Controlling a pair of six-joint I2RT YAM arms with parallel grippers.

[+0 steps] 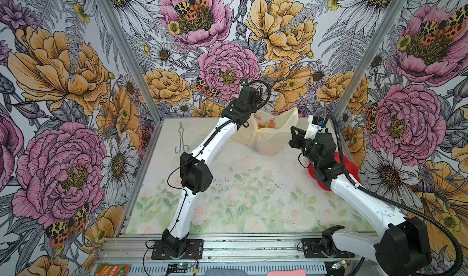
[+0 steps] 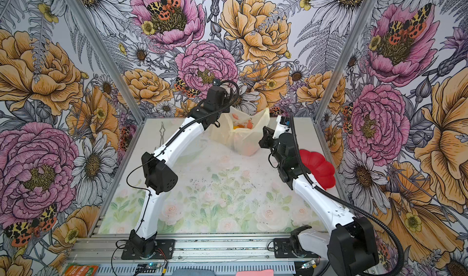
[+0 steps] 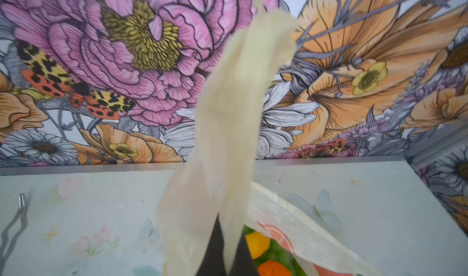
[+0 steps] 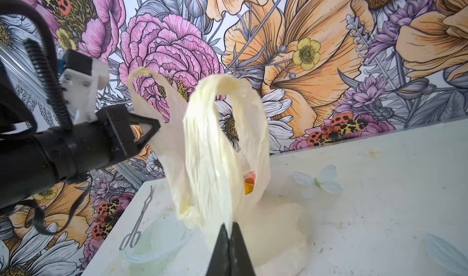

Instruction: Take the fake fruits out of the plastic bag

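Two clamps on plastic bag (image 1: 268, 138).
Gripped at nine o'clock by left gripper (image 3: 228, 247), at three by right gripper (image 4: 230, 233); fake fruits (image 3: 257, 244) seemingly inside.

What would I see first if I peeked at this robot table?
The pale-yellow plastic bag stands at the far middle of the table, pinched on each side by the left gripper and the right gripper. Colourful fake fruits peek out of its mouth. A bright red plate sits at the table's right edge, and giant flowers cover the walls.
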